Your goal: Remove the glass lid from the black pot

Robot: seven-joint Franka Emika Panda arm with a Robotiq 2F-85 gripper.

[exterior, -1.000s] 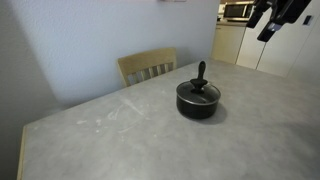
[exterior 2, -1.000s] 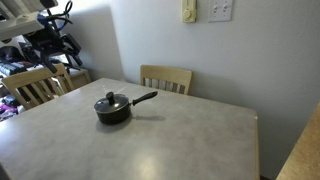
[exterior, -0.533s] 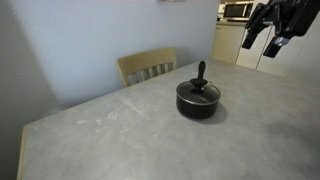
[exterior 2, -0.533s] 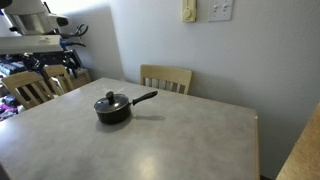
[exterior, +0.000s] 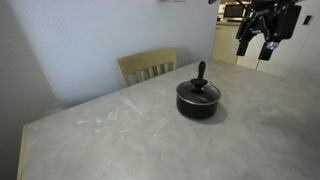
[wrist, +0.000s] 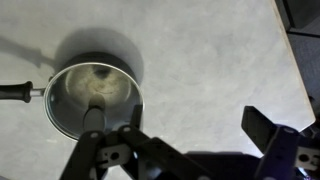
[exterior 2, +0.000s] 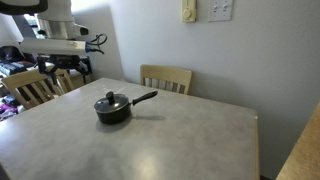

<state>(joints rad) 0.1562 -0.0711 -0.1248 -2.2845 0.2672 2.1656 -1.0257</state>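
The black pot (exterior: 198, 107) stands on the grey table (exterior: 120, 135) with the glass lid (exterior: 197, 93) on it, dark knob in the centre. Both also show in an exterior view: the pot (exterior 2: 114, 116) with its stick handle pointing right, and the lid (exterior 2: 109, 103). In the wrist view the lid (wrist: 90, 85) covers the pot, whose handle (wrist: 17, 92) points left. My gripper (exterior: 255, 42) hangs high in the air, up and to the side of the pot. It is open and empty, also in the wrist view (wrist: 195, 118) and an exterior view (exterior 2: 66, 68).
A wooden chair (exterior: 148, 66) stands behind the table by the wall; it also shows in an exterior view (exterior 2: 166, 77). Another chair (exterior 2: 30, 86) stands at the table's side under the arm. Cabinets (exterior: 290, 58) stand behind the gripper.
The gripper has moved lower and closer to the pot over the table. The arm has come further into both exterior views. The pot and lid have not moved.
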